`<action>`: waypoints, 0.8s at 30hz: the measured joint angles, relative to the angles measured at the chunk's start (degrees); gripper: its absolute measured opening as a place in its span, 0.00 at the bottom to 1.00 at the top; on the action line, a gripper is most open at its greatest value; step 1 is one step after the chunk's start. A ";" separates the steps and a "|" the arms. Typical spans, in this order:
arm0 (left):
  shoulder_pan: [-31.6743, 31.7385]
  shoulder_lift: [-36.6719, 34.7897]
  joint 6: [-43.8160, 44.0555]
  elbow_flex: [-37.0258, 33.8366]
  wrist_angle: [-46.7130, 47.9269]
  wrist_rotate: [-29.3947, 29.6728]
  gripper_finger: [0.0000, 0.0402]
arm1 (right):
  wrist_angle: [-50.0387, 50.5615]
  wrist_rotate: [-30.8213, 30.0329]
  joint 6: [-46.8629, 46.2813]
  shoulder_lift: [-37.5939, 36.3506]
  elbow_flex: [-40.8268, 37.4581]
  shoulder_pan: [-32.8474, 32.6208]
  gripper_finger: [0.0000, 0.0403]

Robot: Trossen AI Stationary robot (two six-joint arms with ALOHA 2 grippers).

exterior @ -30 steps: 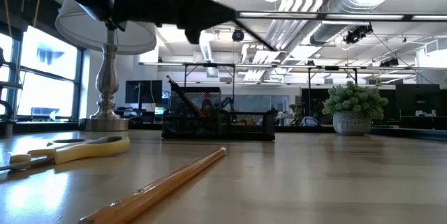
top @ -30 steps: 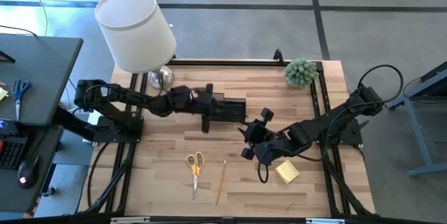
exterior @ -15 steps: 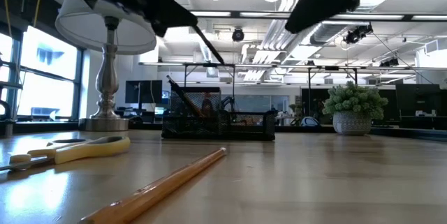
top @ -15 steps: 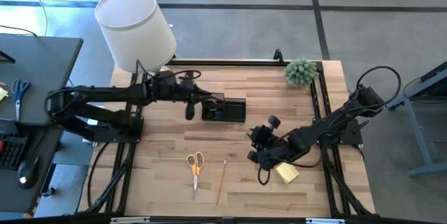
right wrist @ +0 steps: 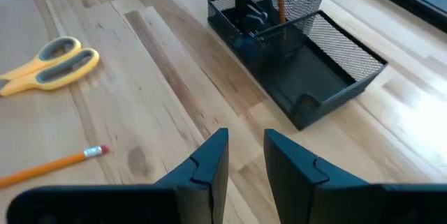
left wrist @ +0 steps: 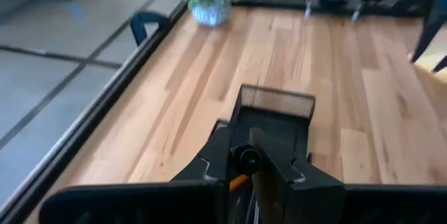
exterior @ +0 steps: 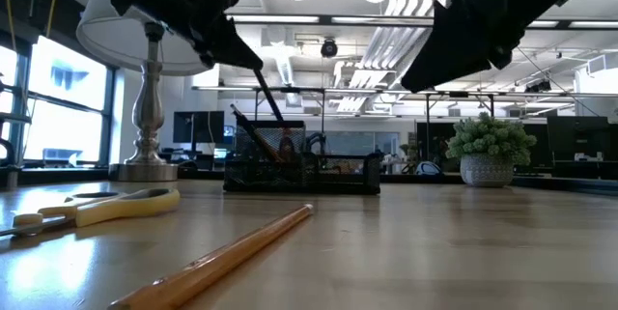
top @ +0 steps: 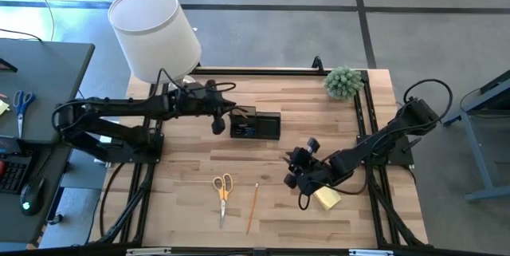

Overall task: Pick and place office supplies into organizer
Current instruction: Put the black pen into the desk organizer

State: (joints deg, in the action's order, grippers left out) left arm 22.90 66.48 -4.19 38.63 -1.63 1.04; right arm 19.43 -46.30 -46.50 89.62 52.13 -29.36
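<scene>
— Where is the pen, and how does it point?

— The left tool [top: 217,120] pinches a dark pen [exterior: 266,96] over the tall end of the organizer [top: 256,124]. Its long axis slants, lower tip in the cup.

— The other supplies?

— On the tabletop [top: 271,216], nearer the front edge than the organizer: the yellow scissors [top: 223,189], blades toward that edge, and beside them a pencil [top: 252,206] lying almost parallel. The sticky-note pad [top: 327,197] sits under the right tool [right wrist: 244,155], narrowly parted, holding nothing.
</scene>
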 joint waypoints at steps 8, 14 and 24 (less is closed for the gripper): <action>-0.02 4.06 0.04 0.00 -2.55 -1.44 0.06 | -1.26 -0.64 0.02 0.00 -0.71 -0.23 0.21; 0.00 4.61 0.61 -0.02 -2.47 -1.42 0.10 | -1.74 -0.64 0.02 0.00 -0.71 -0.46 0.21; -0.02 4.61 3.18 -0.02 -2.49 -0.77 0.29 | -1.75 -0.88 0.02 0.00 -0.71 -0.44 0.21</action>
State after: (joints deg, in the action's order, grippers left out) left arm 22.87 71.09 -1.01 38.61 -4.12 0.26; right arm 17.68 -47.18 -46.48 89.62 51.42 -29.80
